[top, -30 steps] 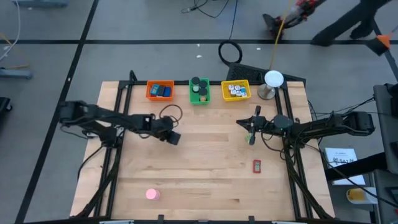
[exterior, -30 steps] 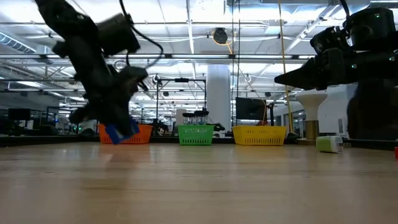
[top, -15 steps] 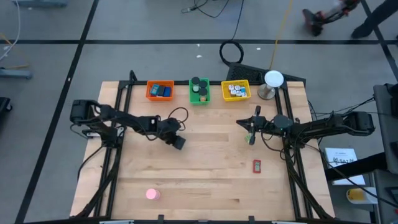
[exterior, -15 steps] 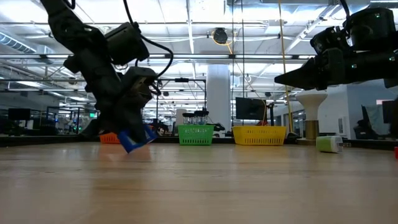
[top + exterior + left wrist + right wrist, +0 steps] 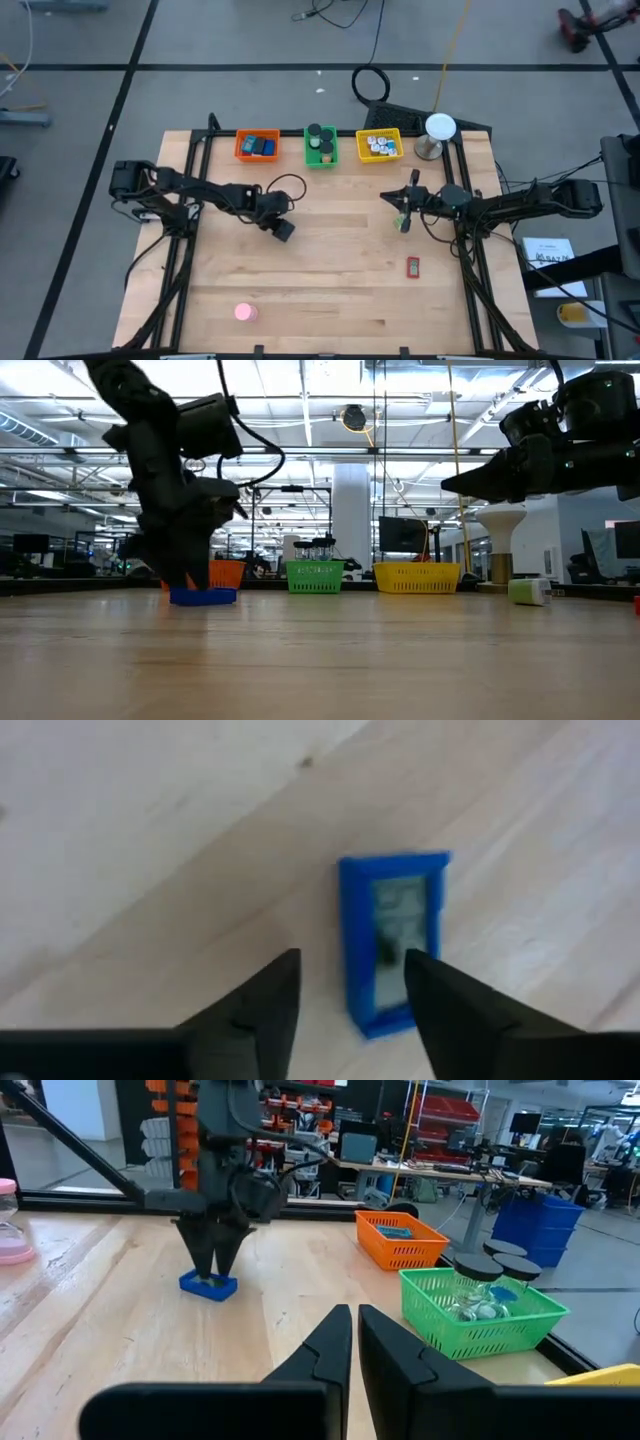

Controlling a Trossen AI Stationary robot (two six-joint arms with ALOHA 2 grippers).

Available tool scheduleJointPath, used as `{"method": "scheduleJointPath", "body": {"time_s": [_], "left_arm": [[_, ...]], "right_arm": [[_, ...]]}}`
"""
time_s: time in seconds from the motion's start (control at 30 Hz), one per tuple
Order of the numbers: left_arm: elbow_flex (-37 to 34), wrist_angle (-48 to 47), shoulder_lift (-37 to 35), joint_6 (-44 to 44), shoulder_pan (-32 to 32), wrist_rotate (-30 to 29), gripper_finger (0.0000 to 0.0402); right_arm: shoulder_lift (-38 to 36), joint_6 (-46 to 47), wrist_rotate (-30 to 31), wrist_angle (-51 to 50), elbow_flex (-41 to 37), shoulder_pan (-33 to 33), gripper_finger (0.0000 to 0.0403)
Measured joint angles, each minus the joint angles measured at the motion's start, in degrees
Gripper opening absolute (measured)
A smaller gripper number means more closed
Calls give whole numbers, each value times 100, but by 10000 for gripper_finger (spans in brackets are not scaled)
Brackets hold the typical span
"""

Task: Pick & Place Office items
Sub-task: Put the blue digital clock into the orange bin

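A blue block [image 5: 395, 920] lies flat on the wooden table [image 5: 330, 280]; it also shows in the low view [image 5: 203, 596] and the right wrist view [image 5: 208, 1285]. My left gripper [image 5: 350, 960] stands open right over it, pointing steeply down, left of the table's middle [image 5: 281, 229]; it hides the block in the high view. My right gripper [image 5: 354, 1312] is shut and hovers level at the right [image 5: 392, 198], holding nothing. On the table lie a white-green piece [image 5: 403, 222], a red piece [image 5: 413, 267] and a pink round piece [image 5: 245, 312]. My left gripper stands open over the blue block's near end [image 5: 380, 1010], one finger [image 5: 445, 1000] in front of the block, the other [image 5: 265, 1005] beside it. Whether a fingertip touches the block, I cannot tell. The block rests flat on the table.
An orange bin [image 5: 257, 146], a green bin [image 5: 320, 146] and a yellow bin [image 5: 379, 146] stand in a row at the far edge, with items in them. A white-domed stand [image 5: 438, 135] is at the far right corner.
My left gripper has come down toward the table, shifting a little toward the right and near edges, and has let go of the blue block. The block hung tilted between the fingers above the table; now it lies flat on the wood.
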Motion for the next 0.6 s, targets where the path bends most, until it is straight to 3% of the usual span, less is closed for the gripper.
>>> {"method": "scheduleJointPath", "body": {"time_s": [0.23, 0.43, 0.6], "left_arm": [[833, -1344, -2, 169, -183, -613, 245], [1201, -1384, -4, -445, -529, -947, 283], [1217, -1554, -4, -1122, -747, -1212, 289]], "right_arm": [[2, 0, -11, -11, 0, 0, 18], [2, 0, -12, -14, 0, 0, 18], [2, 0, -14, -11, 0, 0, 18]]}}
